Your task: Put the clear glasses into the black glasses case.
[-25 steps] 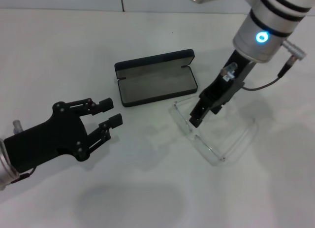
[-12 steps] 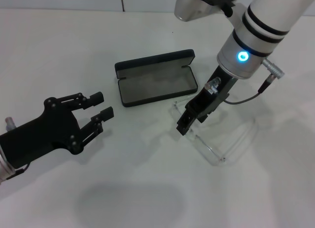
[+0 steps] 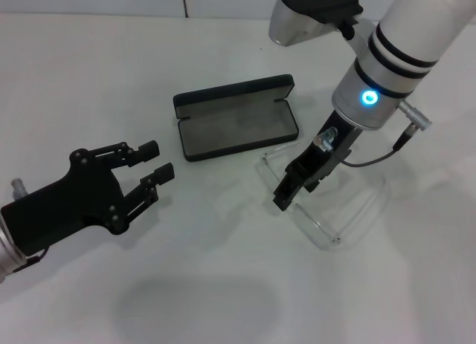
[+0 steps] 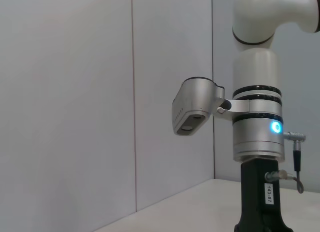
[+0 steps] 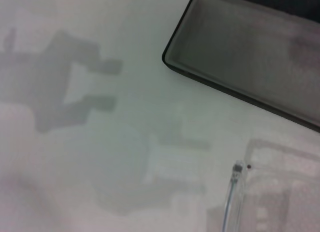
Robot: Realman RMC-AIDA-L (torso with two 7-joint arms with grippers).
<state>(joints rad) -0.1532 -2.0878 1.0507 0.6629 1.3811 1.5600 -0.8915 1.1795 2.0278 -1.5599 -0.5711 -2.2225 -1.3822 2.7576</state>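
The black glasses case (image 3: pixel 234 126) lies open at the table's middle, grey lining up and empty; its corner also shows in the right wrist view (image 5: pixel 250 46). The clear glasses (image 3: pixel 317 226) lie unfolded on the table just right of and nearer than the case, arms spread. One hinge corner of their front shows in the right wrist view. My right gripper (image 3: pixel 286 196) points down at the glasses' front, close to its middle. My left gripper (image 3: pixel 158 160) hovers open and empty left of the case.
The table (image 3: pixel 223 284) is plain white. The left wrist view shows only my right arm's wrist (image 4: pixel 256 142) with its blue light and a grey wall (image 4: pixel 75 91) behind it.
My right gripper has shifted left and lower onto the glasses' front. My left gripper has drawn back to the left. The glasses and the case have not moved.
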